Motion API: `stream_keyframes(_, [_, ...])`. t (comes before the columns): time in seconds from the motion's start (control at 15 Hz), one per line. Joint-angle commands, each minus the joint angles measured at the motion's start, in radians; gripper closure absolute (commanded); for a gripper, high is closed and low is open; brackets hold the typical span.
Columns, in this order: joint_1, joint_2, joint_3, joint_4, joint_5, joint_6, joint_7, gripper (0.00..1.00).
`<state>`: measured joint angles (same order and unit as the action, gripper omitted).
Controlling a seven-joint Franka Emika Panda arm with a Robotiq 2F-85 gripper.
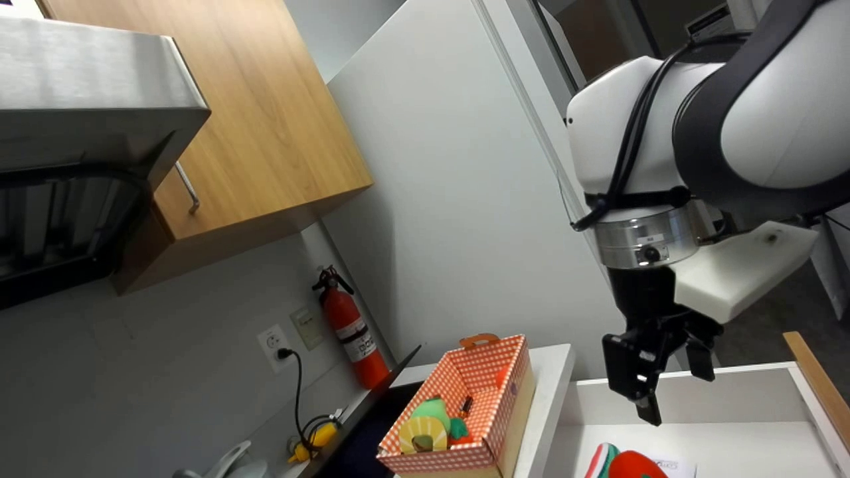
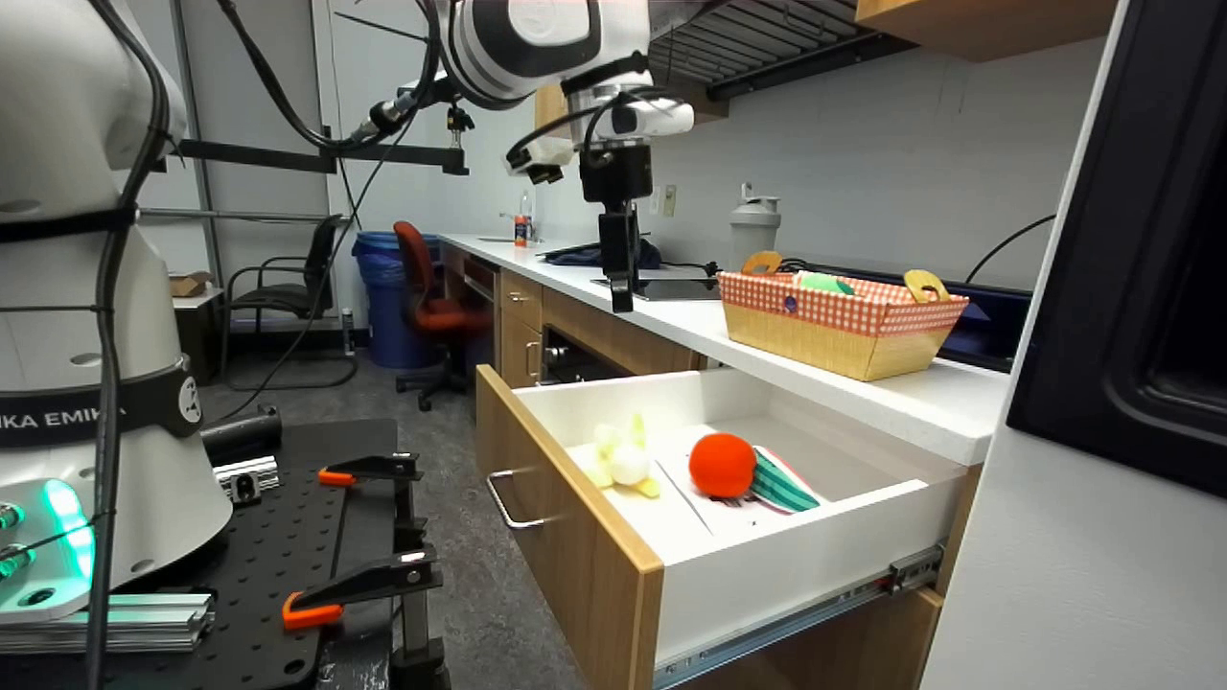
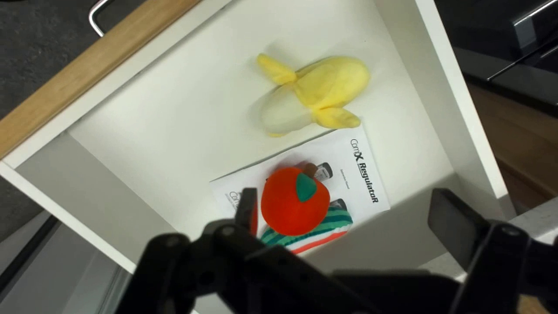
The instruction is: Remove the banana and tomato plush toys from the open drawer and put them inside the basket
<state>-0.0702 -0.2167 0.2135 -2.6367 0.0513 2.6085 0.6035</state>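
The white drawer (image 2: 805,556) stands pulled out. In it lies the banana (image 3: 333,83), a yellow plush with a pale middle, also visible in an exterior view as a washed-out yellow shape (image 2: 628,462). The round red tomato (image 3: 287,209), with a green leaf and brown stem, rests against a striped watermelon plush (image 3: 318,231). The basket (image 2: 815,340), red-checked above tan sides, sits on the counter beside the drawer. Above the drawer hangs my gripper (image 1: 676,394), jaws wide apart and nothing between them. In the wrist view the tomato appears below, near the left finger (image 3: 246,207).
A printed manual lies under the tomato and watermelon. Several plush toys, among them a green one (image 1: 431,411) and a yellow slice (image 1: 423,435), fill the basket's near end. The drawer's wooden front (image 2: 566,517) and the white counter edge (image 2: 863,407) border the drawer.
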Motion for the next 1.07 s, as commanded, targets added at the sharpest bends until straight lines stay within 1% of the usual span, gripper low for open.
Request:
stream_keyframes(0.0, [-0.008,0.112,-0.008,0.018,-0.066,0.103,0.135,0.0])
stream_keyframes(0.2, [0.002,0.178,-0.028,0.019,-0.112,0.164,0.249,0.0])
stream_keyframes(0.6, [0.037,0.271,-0.111,0.018,-0.208,0.251,0.419,0.0])
stream_keyframes(0.8, [0.077,0.329,-0.154,0.029,-0.285,0.311,0.532,0.0])
stream_keyframes(0.87, [0.058,0.358,-0.128,0.035,-0.324,0.334,0.584,0.0])
stream_keyframes(1.0, [0.093,0.402,-0.151,0.048,-0.407,0.366,0.681,0.0])
